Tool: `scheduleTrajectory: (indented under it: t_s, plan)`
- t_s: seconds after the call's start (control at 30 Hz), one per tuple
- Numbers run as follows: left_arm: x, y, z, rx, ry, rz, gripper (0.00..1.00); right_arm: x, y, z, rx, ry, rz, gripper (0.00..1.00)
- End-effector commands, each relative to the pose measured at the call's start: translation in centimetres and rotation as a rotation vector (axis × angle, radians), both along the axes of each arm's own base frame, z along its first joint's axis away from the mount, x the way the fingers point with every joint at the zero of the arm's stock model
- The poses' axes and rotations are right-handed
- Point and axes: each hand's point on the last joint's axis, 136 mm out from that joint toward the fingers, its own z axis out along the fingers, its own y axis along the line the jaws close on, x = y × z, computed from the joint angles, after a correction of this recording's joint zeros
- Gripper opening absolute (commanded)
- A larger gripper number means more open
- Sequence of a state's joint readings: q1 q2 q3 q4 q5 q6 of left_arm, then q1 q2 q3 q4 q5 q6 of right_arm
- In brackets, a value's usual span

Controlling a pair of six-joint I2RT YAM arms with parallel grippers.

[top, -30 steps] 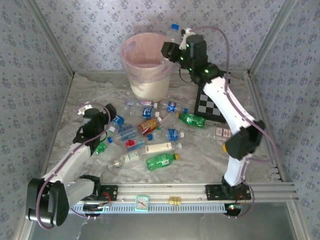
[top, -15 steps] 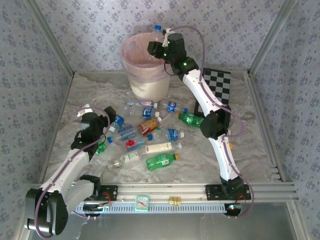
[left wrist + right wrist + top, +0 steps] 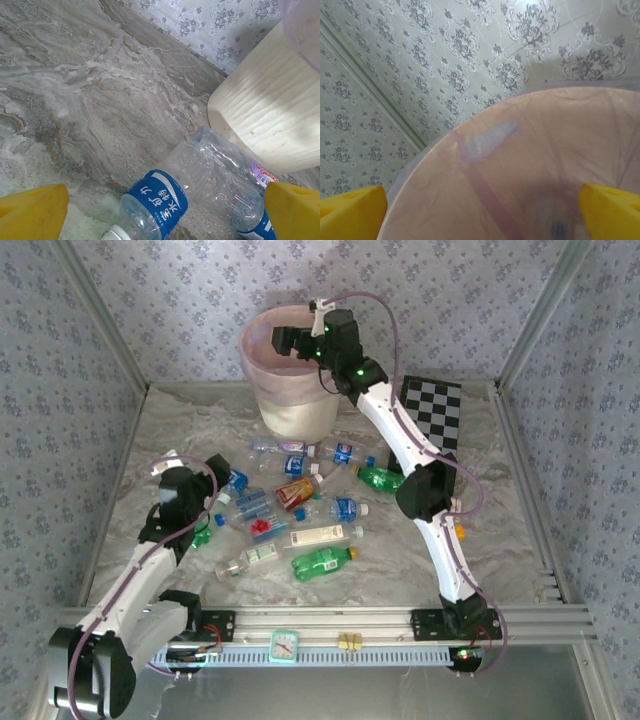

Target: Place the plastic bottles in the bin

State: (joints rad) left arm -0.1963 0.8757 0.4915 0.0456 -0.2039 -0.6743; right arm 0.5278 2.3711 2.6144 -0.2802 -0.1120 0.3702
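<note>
**Left tool** (image 3: 162, 214): you have it well above the middle of the surface's left side, jaws wide and holding nothing. A clear blue-labelled bottle (image 3: 155, 201) lies between its yellow fingertips (image 3: 30, 215), apart from both.

**Bottles** (image 3: 300, 510): these lie on their sides, scattered across the middle of the surface. Most are clear with blue or white labels, a green one (image 3: 322, 560) is nearest you, and an orange-labelled one (image 3: 297, 490) is at the centre.

**Checkerboard** (image 3: 435, 425): flat on the surface at the far right.

**Bin** (image 3: 290, 405): upright at the far edge, with a pink bag folded over its rim.

**Right tool** (image 3: 285, 340): you have it above the bin's mouth, jaws wide and gripping nothing. Your right wrist view shows a blurred shape with a blue spot (image 3: 555, 227) inside the bag, too smeared to name.
</note>
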Motion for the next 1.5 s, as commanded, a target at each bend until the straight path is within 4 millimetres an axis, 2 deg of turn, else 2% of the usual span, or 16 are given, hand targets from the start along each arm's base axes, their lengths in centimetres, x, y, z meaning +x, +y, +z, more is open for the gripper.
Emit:
scheduleTrajectory:
  t_s: [0.0,0.17,0.37,0.5,0.7,0.8,0.93,1.07,1.23,1.47]
  plan:
    - [-0.1,0.8,1.6,0.009,-0.012,0.039,1.0,-3.4,-2.4,7.2,-0.001,-0.101,-0.005,1.0]
    - [-1.3,2.5,0.7,0.014,0.066,0.131,1.0,-6.2,-4.0,7.4,-0.065,-0.049,-0.006,1.0]
    - [-4.1,5.8,-1.3,0.02,0.2,0.311,1.0,-9.3,-7.2,5.3,-0.17,0.013,-0.069,1.0]
    - [-6.5,7.8,-3.1,0.032,0.304,0.415,1.0,-10.8,-11.1,3.2,-0.22,0.04,-0.229,1.0]
    - [-8.6,9.1,-4.7,0.041,0.369,0.465,1.0,-13.4,-16.6,-1.1,-0.286,0.078,-0.432,1.0]
    - [-8.9,9.0,-5.9,0.029,0.394,0.464,1.0,-14.6,-18.8,-4.4,-0.332,0.15,-0.505,1.0]
    - [-7.7,7.8,-7.4,0.002,0.4,0.391,1.0,-15.8,-20.8,-9.2,-0.395,0.263,-0.571,1.0]
    - [-6.9,7.3,-8.8,-0.002,0.445,0.363,1.0,-16.4,-22.1,-12.4,-0.462,0.356,-0.627,1.0]
    - [-6.4,6.3,-11.5,-0.006,0.571,0.32,1.0,-16.2,-22.9,-14.2,-0.51,0.42,-0.688,1.0]
    - [-6.4,5.8,-15.0,0.036,0.816,0.291,1.0,-15.3,-22.5,-15.1,-0.571,0.436,-0.709,1.0]
